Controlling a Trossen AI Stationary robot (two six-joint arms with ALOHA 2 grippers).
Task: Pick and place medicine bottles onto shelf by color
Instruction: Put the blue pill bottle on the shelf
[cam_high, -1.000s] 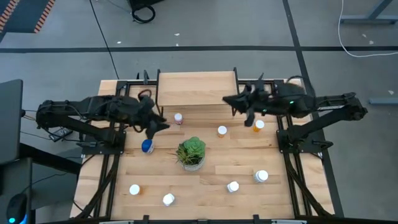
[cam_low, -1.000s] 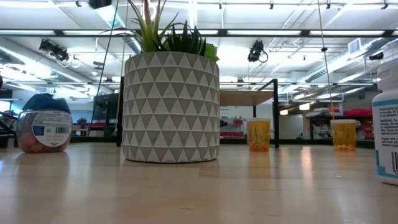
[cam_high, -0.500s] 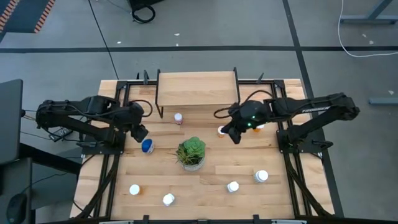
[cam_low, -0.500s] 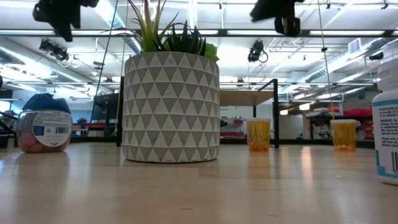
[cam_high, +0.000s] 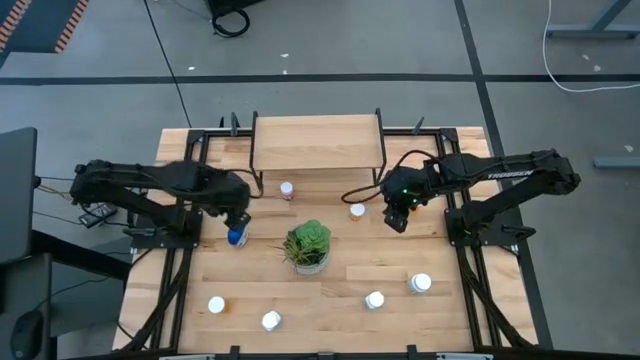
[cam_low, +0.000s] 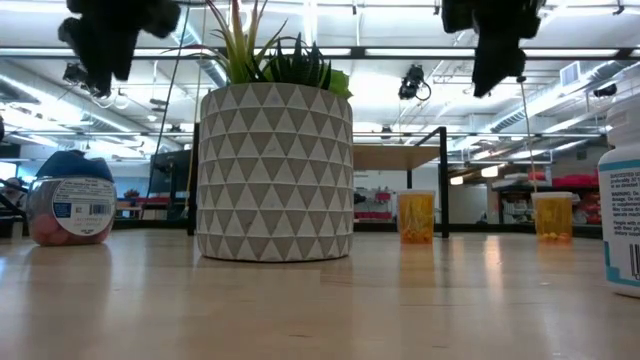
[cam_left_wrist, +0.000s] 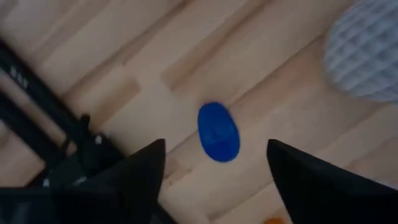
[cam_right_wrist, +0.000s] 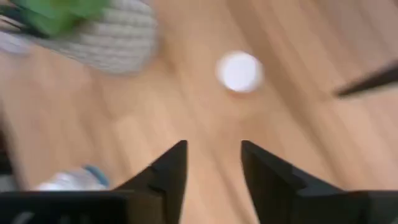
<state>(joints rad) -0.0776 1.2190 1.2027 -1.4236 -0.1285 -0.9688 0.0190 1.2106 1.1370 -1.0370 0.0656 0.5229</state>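
The left gripper (cam_left_wrist: 214, 162) is hanging open over the blue bottle (cam_left_wrist: 218, 132). The right gripper (cam_right_wrist: 213, 158) is hanging open near a white-capped bottle (cam_right_wrist: 239, 72) on the desk (cam_high: 360, 260).

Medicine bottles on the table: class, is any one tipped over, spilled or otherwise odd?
Nothing stands out. The bottles I can see stand upright and capped around the potted plant, none spilled. The shelf holds none yet. The blue bottle sits below the left gripper.
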